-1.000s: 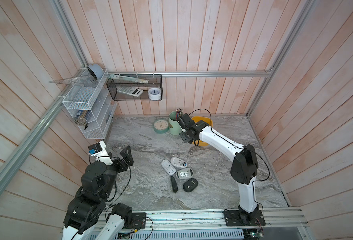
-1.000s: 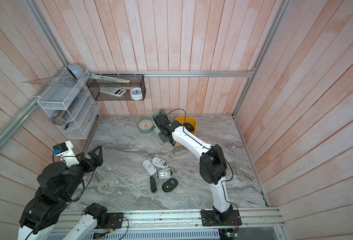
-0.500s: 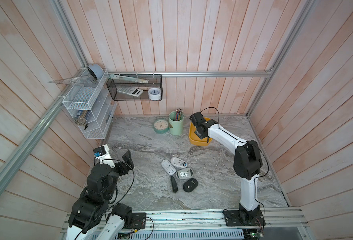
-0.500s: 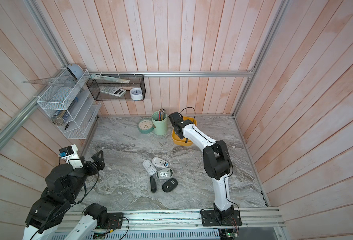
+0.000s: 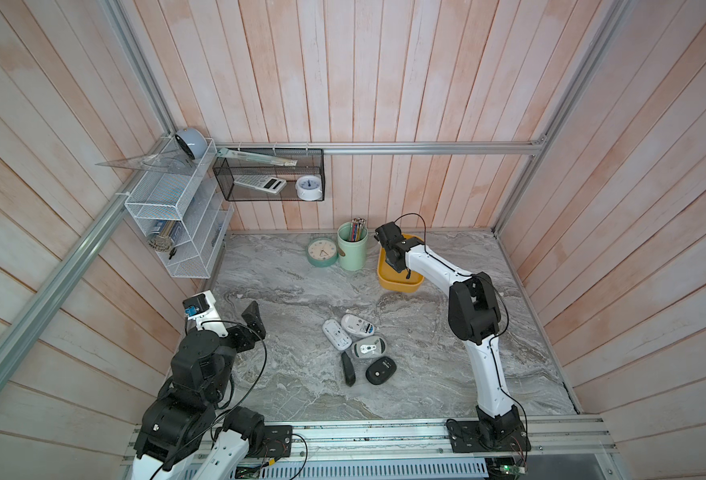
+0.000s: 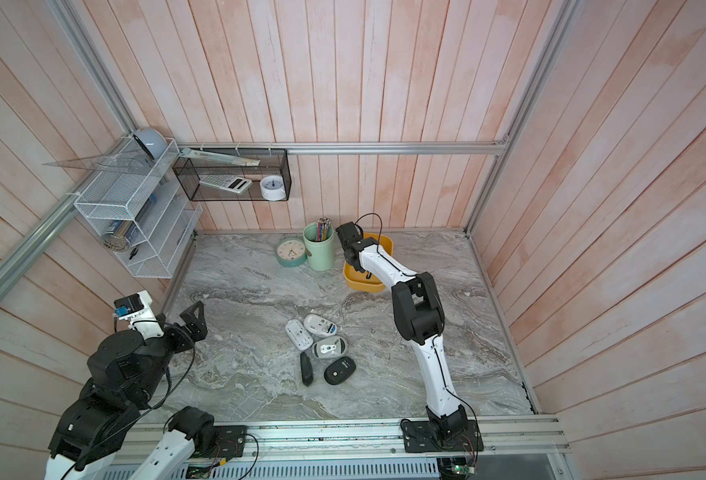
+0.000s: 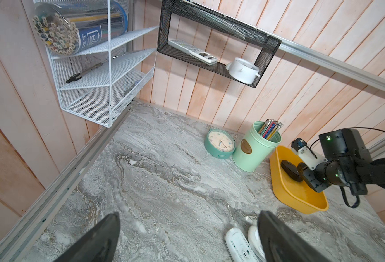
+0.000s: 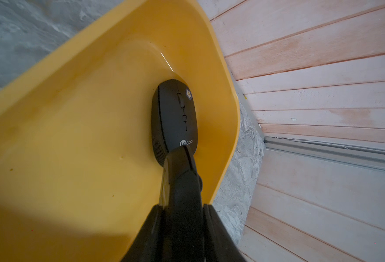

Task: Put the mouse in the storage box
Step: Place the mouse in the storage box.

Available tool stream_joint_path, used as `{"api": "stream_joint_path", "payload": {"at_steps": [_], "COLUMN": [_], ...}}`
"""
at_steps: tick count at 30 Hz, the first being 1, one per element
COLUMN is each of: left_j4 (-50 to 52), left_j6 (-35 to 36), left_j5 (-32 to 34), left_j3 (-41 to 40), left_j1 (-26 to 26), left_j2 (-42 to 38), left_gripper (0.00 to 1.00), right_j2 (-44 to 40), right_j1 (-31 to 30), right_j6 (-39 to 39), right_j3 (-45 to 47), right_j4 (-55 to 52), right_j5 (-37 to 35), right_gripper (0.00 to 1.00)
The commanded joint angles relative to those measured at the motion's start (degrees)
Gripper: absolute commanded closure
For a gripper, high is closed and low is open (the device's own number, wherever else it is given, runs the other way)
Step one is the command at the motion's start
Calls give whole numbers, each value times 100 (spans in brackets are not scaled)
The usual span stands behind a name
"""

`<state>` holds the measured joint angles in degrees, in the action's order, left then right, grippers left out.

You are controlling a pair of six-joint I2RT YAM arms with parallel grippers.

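Storage box (image 5: 399, 286): yellow, just above centre in both top views, beside green pencil cup (image 5: 352, 249). Black mouse (image 8: 173, 118): inside it, rear end clamped by right gripper (image 8: 179, 156). Left gripper (image 7: 188, 215): lower left, jaws spread wide, empty. Loose mice (image 5: 370, 347): mid-table.

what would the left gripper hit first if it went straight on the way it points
Likely bare tabletop; the open left gripper angles down at it, white mice just beside.
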<state>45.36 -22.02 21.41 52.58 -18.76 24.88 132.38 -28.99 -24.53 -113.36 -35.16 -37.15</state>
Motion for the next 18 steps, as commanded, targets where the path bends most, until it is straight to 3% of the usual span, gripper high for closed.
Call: {"api": "stream_joint_path", "payload": {"at_steps": [1,14,16,18], "left_j4": [-25,-54,-53,-63], "left_j6": [73,89,81,78], "left_j5": [98,45,-20,-57], "left_j3": [-63,-73,-66,-67], "left_j1": [28,100,134,175], "left_j2": [-65,60,111,153], "left_gripper": [0,0,0,0], "right_j2": [325,1090,1115,1119], "right_j1": [33,18,8,-8], "right_j6": [-111,-229,-198,-128], "right_j3": [-252,-1017,-1047,-1085], "right_j4": [162,81,8,-81], "right_j5": [-117,-191,-63,95], "right_gripper": [90,87,83,68]}}
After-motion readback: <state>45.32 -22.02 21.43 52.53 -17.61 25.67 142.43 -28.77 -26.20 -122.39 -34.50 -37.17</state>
